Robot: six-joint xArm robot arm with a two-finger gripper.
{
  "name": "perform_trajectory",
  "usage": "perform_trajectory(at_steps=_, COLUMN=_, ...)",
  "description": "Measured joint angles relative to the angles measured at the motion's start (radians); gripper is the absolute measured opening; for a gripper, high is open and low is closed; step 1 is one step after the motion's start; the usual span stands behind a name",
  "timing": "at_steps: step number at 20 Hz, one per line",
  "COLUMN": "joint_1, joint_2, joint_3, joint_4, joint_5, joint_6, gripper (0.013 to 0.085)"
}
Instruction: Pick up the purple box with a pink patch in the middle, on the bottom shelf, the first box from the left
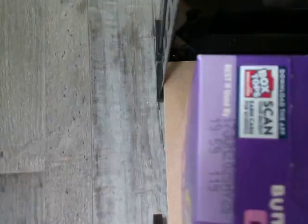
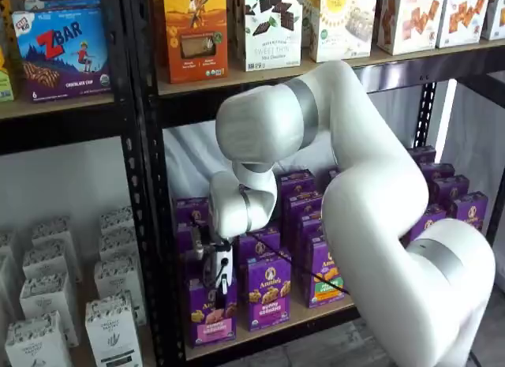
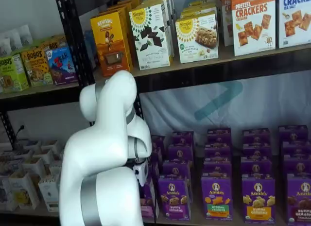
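Note:
The purple box (image 2: 211,313) with the pink patch stands upright at the left end of the bottom shelf (image 2: 292,320), front row. My gripper (image 2: 215,285) hangs straight down onto the top of this box. Its white body and black fingers (image 2: 224,286) sit at the box's upper edge, but the frames do not show whether they clamp it. The wrist view shows the box's purple top (image 1: 250,137) with a Box Tops label, close up, and the wooden board (image 1: 175,137) beside it. In a shelf view the arm (image 3: 109,158) hides the gripper.
A purple carton with a purple patch (image 2: 267,292) stands right beside the box, with more purple cartons (image 2: 322,274) behind and to the right. A black perforated upright (image 2: 154,225) rises just left of the box. White cartons (image 2: 110,320) fill the neighbouring rack. Grey floor (image 1: 72,113) lies below.

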Motion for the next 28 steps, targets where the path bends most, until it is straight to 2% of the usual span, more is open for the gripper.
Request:
perform_trajectory(at_steps=3, joint_1=0.001, joint_2=0.0, joint_3=0.004, joint_4=0.006, joint_5=-0.012, joint_6=-0.005, gripper=0.045)
perform_trajectory(at_steps=13, joint_1=0.001, joint_2=-0.001, joint_3=0.01, joint_4=0.007, joint_5=-0.023, joint_6=-0.007, gripper=0.045)
perform_trajectory(at_steps=16, joint_1=0.001, joint_2=-0.002, joint_3=0.012, joint_4=0.012, joint_5=-0.025, joint_6=-0.011, gripper=0.037)
perform_trajectory(at_steps=23, joint_1=0.0, joint_2=-0.015, joint_3=0.027, joint_4=0.01, joint_5=-0.023, joint_6=-0.01, gripper=0.037)
perform_trajectory(at_steps=28, joint_1=0.0, joint_2=-0.067, joint_3=0.1, joint_4=0.003, joint_5=-0.047, joint_6=-0.006, gripper=0.037)
